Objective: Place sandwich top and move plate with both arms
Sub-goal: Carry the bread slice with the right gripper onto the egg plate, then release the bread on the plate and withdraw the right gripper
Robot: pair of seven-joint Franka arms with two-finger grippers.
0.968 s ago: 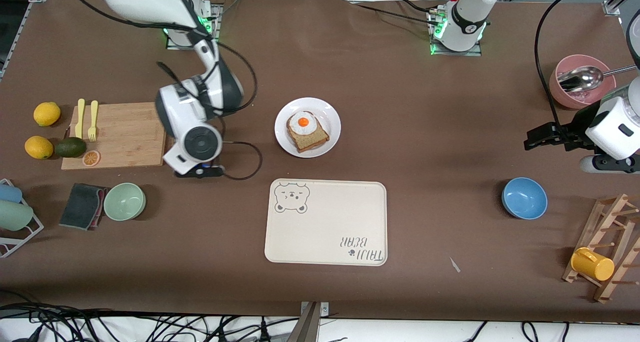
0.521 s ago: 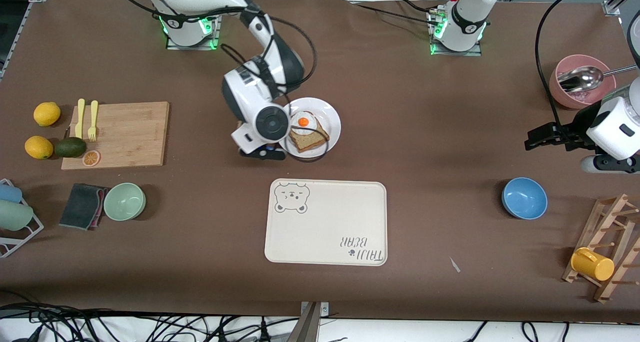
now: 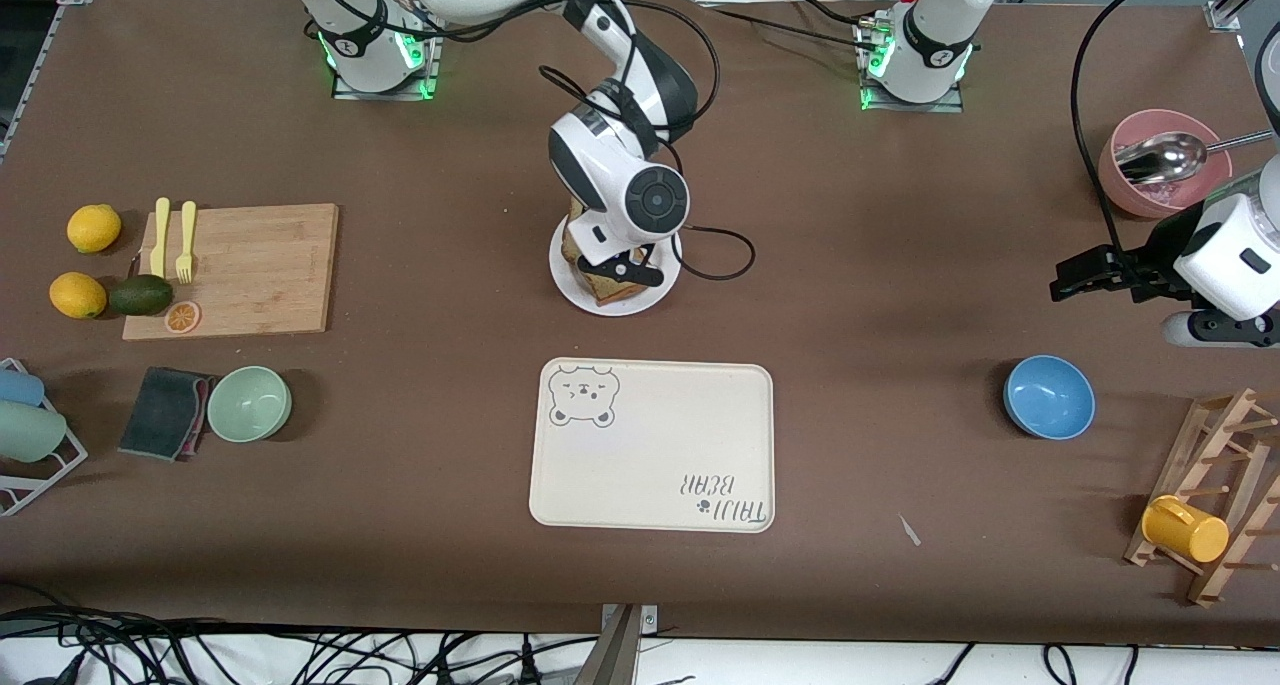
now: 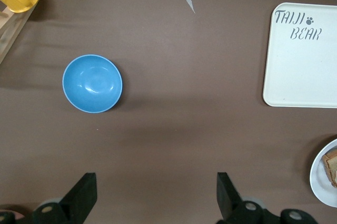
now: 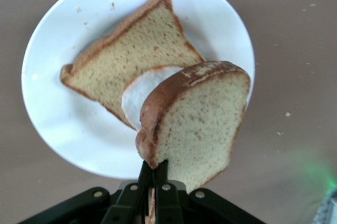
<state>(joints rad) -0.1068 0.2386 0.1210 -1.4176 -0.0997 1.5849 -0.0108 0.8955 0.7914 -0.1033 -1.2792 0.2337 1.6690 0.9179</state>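
The white plate sits mid-table, farther from the front camera than the tray. It holds a golden-brown bread slice with a fried egg on it. My right gripper hangs over the plate, shut on the edge of the sandwich top, a paler wholegrain slice with a dark crust. The slice is held on edge and tilted above the egg, clear of it. The right arm hides most of the plate in the front view. My left gripper waits open and empty near the left arm's end of the table, its fingers wide apart.
The beige bear-print tray lies nearer the front camera than the plate. A blue bowl and a wooden rack with a yellow cup are toward the left arm's end. A cutting board and a green bowl are toward the right arm's end.
My right arm swung from beside the cutting board to over the plate, carrying the slice. It now covers the egg in the front view. The left arm has not moved.
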